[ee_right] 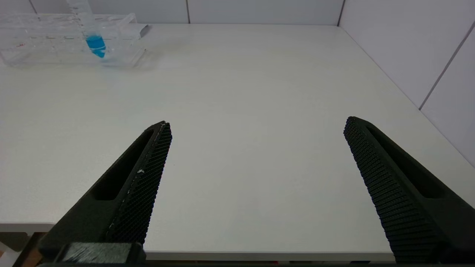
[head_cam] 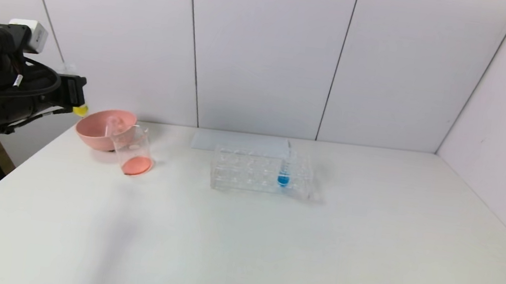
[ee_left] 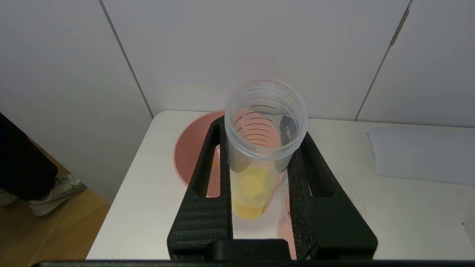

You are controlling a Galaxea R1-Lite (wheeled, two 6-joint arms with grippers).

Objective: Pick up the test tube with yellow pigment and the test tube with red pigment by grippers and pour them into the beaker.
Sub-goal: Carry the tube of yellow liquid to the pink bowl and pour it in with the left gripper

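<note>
Left wrist view shows your left pincer clamped on the yellow tube, mouth facing the camera; the beaker sits below to its right. Right pincer idles, spread wide.

Tube rack mid-table; bare tabletop around

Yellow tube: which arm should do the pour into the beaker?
Left. The left gripper already holds the test tube with yellow pigment near the beaker; the right gripper is open, far off.
</note>
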